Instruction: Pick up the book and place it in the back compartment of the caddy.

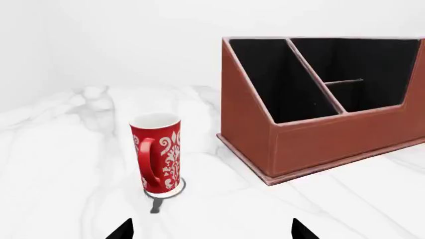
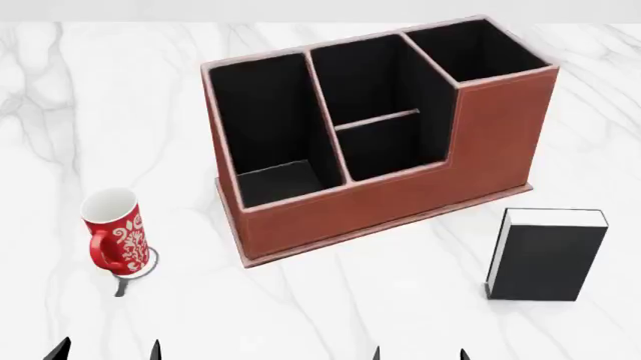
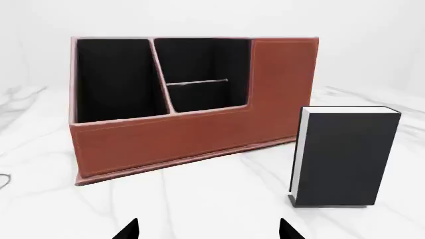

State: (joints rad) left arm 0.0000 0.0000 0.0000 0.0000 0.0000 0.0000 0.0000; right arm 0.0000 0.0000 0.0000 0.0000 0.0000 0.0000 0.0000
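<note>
Black book standing upright on the white marbled counter, just beside the caddy's front right corner but apart from it, white page edges showing along the top. Seen again from the right wrist camera: book upright, plain cover facing the lens, caddy behind and to one side.

Reddish-brown caddy set at a slant near the counter's middle, black inside, pale stitching along the rims. Long narrow cell on the left side, tall square cell at the far right, two smaller cells between them split by a low thin divider. Back compartment behind that divider, nothing in it.

Red-and-white mug on a small round coaster, well apart from the caddy on the left, handle turned toward the robot. Same mug close ahead of the left wrist camera, caddy beyond it.

Left hand low at the near edge, only two dark fingertips in sight, spread apart, holding nothing. Right hand likewise at the near edge, fingertips parted and bare, short of the book and not touching it. Both pairs of tips visible in the wrist views too: left hand, right hand, each spread wide over bare counter.
</note>
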